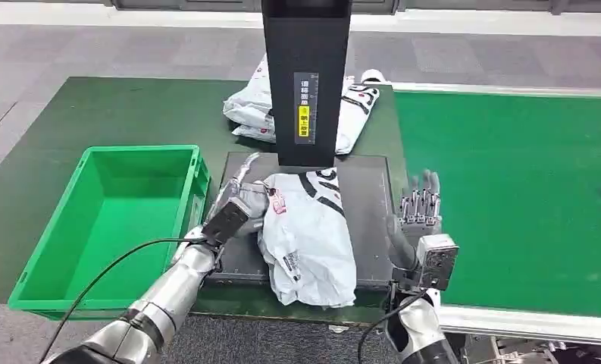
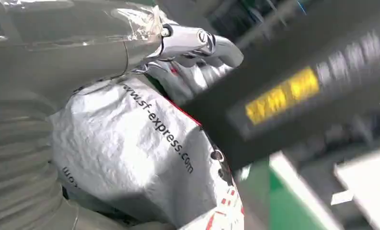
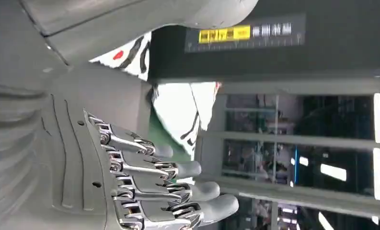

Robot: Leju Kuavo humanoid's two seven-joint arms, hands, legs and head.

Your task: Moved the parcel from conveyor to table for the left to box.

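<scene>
left robot hand [image 1: 235, 214] grips the white parcel [image 1: 308, 239]; right robot hand [image 1: 418, 216] spread, holding nothing

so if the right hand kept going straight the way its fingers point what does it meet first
Probably nothing soon: the right hand points up along the dark pad's edge, beside the black post. Depth is unclear.

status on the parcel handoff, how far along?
Done: parcel is off the green conveyor and lies on the dark table plate. In hand: left robot hand grips its edge; right robot hand is open beside it. Left: drop into the green box.
</scene>
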